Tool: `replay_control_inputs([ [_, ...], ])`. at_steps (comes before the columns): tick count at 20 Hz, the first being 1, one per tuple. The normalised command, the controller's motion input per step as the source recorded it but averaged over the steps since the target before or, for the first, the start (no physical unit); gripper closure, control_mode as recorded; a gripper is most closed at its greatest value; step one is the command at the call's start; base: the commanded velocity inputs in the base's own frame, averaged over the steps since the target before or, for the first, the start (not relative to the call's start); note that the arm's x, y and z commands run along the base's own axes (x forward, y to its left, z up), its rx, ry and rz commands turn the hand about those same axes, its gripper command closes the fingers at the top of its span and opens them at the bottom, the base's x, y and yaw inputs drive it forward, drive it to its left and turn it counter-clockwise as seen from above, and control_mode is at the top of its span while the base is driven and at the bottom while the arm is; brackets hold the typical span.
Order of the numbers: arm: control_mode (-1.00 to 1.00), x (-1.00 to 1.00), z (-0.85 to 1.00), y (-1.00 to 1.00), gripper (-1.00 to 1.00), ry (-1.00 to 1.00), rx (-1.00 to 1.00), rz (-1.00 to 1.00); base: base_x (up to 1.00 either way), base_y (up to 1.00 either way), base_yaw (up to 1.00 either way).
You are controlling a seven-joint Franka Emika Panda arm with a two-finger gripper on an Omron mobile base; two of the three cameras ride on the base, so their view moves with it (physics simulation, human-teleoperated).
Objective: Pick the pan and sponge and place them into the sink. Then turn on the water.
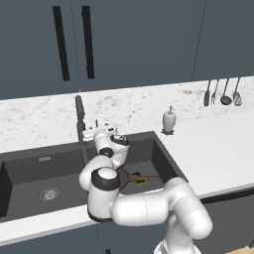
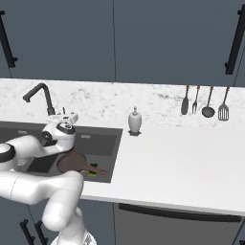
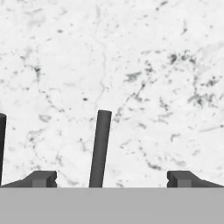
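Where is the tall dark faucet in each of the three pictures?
Left base view: the faucet stands upper left of centre, behind the sink, just left of the robot's hand.
Right base view: the faucet curves at the far left, behind the hand.
Hand view: the upright dark rod between the open fingertips is probably its lever.
Shared landmark: the white marble wall behind it.

Dark blue-grey cabinets (image 1: 134, 39) above marble backsplash (image 2: 119, 98) and white counter (image 2: 182, 162)
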Motion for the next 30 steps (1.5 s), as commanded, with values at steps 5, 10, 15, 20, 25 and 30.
replay_control_inputs([
  [5,-1.0,0.27,-0.15,0.0,-1.0,0.0,0.0,0.1,0.0,0.0,0.0],
  [10,-1.0,0.24,-0.21,0.0,-1.0,0.0,0.0,0.09,0.0,0.0,0.0],
  [15,-1.0,0.31,-0.11,0.0,-1.0,0.0,0.0,0.09,0.0,0.0,0.0],
  [20,-1.0,0.29,-0.05,-0.08,-1.0,0.0,0.0,0.06,0.0,0.0,0.0],
  [25,-1.0,0.19,-0.05,-0.25,-1.0,0.0,0.0,0.01,0.0,0.0,0.0],
  [30,-1.0,0.19,-0.03,-0.29,-1.0,0.0,0.0,0.0,0.0,0.0,0.0],
])
